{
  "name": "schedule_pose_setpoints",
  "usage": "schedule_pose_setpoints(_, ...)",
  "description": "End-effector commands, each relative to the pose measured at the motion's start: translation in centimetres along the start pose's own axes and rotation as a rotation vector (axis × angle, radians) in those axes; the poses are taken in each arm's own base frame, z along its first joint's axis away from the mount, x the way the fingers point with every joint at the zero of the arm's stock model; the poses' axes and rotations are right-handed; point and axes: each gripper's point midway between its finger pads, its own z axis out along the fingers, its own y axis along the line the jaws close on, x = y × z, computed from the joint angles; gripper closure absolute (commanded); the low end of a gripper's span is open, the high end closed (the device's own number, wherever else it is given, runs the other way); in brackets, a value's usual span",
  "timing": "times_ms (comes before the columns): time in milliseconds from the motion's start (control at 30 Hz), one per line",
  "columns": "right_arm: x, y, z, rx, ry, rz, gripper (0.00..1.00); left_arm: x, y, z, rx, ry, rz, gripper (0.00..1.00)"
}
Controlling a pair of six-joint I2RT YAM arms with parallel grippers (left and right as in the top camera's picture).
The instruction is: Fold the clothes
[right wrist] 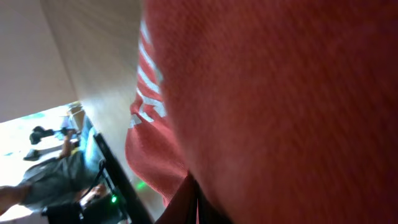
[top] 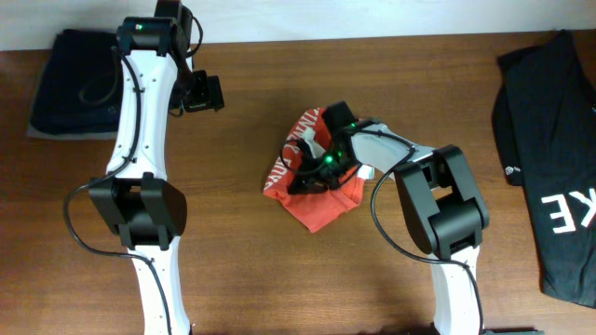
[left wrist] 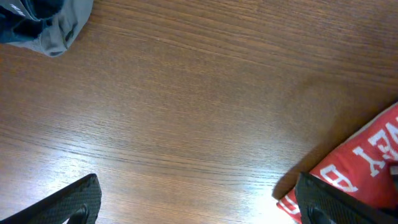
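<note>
Right gripper (top: pixel 315 169) clamped tight on red T-shirt (top: pixel 324 210), crumpled bundle at centre of table (top: pixel 270 279), white lettering showing. Left gripper (top: pixel 201 93) jaws wide apart, over wood left of shirt, apart from it. Dark folded garments (top: pixel 74 84) far left corner; black T-shirt (top: pixel 549 140) right edge

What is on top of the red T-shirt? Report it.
The right end effector rests on the bunched red T-shirt, shut on its fabric. The cloth beneath it is hidden.
</note>
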Motion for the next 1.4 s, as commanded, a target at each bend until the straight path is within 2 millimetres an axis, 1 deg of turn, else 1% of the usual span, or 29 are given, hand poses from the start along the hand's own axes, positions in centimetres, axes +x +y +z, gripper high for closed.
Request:
schedule_pose_setpoints(0,2.1,-0.5,1.0,-0.012,0.059,0.045,0.93,0.1,-0.2,-0.2,0.004,0.000,-0.003,0.01)
schedule_pose_setpoints(67,2.0,0.4,0.9,-0.013,0.050,0.018,0.93,0.1,-0.2,-0.2,0.004,-0.003,-0.003,0.01)
schedule_pose_setpoints(133,1.4,1.8,-0.1,-0.009,0.021,-0.021,0.93,0.1,-0.2,-0.2,0.004,-0.003,-0.003,0.01)
schedule_pose_setpoints(200,0.1,4.1,-2.3,-0.024,-0.039,-0.079,0.92,0.1,-0.2,-0.2,0.004,-0.003,-0.003,0.01)
schedule_pose_setpoints(233,-0.9,5.9,-4.4,-0.033,-0.093,-0.122,0.91,0.1,-0.2,-0.2,0.004,-0.003,-0.003,0.01)
schedule_pose_setpoints(300,-2.2,7.7,-7.5,-0.044,-0.170,-0.168,0.89,0.1,-0.2,-0.2,0.004,-0.002,-0.003,0.01)
schedule_pose_setpoints(333,-2.7,8.2,-8.9,-0.046,-0.204,-0.183,0.88,0.1,-0.2,-0.2,0.004,-0.002,-0.003,0.01)
schedule_pose_setpoints(400,-3.7,8.6,-11.8,-0.047,-0.276,-0.212,0.85,0.1,-0.2,-0.2,0.004,-0.001,-0.003,0.01)
schedule_pose_setpoints(467,-4.6,7.8,-14.0,-0.044,-0.328,-0.199,0.83,0.2,-0.2,-0.2,0.004,0.000,-0.003,0.01)
schedule_pose_setpoints(500,-5.0,7.1,-14.8,-0.041,-0.349,-0.189,0.82,0.2,-0.2,-0.2,0.004,0.000,-0.003,0.01)
schedule_pose_setpoints(567,-5.6,5.5,-15.6,-0.038,-0.368,-0.161,0.81,0.2,-0.2,-0.2,0.004,0.000,-0.003,0.01)
schedule_pose_setpoints(633,-5.9,4.1,-15.7,-0.034,-0.376,-0.149,0.81,0.1,-0.2,-0.2,0.005,-0.002,-0.003,0.01)
schedule_pose_setpoints(667,-6.2,3.3,-15.5,-0.032,-0.374,-0.154,0.79,0.1,-0.3,-0.2,0.005,-0.003,-0.001,0.01)
schedule_pose_setpoints(800,-7.3,1.0,-13.6,-0.042,-0.358,-0.150,0.76,0.2,-0.4,-0.2,0.006,-0.003,0.002,0.01)
schedule_pose_setpoints(867,-7.8,0.6,-12.5,-0.080,-0.347,-0.165,0.74,0.2,-0.5,-0.2,0.006,-0.003,0.003,0.01)
schedule_pose_setpoints(933,-8.4,0.6,-11.4,-0.162,-0.334,-0.212,0.73,0.2,-0.5,-0.2,0.006,-0.002,0.004,0.01)
schedule_pose_setpoints(1000,-8.9,-0.1,-10.2,-0.224,-0.326,-0.234,0.73,0.2,-0.5,-0.2,0.005,-0.002,0.003,0.01)
schedule_pose_setpoints(1033,-9.1,-0.8,-9.7,-0.228,-0.322,-0.221,0.73,0.2,-0.5,-0.2,0.005,-0.001,0.003,0.01)
schedule_pose_setpoints(1133,-9.4,-4.1,-8.4,-0.140,-0.318,-0.135,0.73,0.3,-0.4,-0.2,0.003,0.005,0.004,0.01)
schedule_pose_setpoints(1200,-9.4,-5.0,-8.4,-0.103,-0.321,-0.110,0.72,0.4,-0.4,-0.2,0.003,0.007,0.004,0.01)
schedule_pose_setpoints(1267,-9.6,-4.5,-9.3,-0.099,-0.338,-0.116,0.72,0.4,-0.4,-0.2,0.003,0.008,0.004,0.01)
schedule_pose_setpoints(1333,-9.8,-3.9,-10.6,-0.069,-0.357,-0.114,0.71,0.4,-0.4,-0.2,0.003,0.008,0.005,0.01)
schedule_pose_setpoints(1367,-9.9,-3.4,-11.6,-0.044,-0.371,-0.113,0.71,0.4,-0.5,-0.2,0.003,0.008,0.006,0.01)
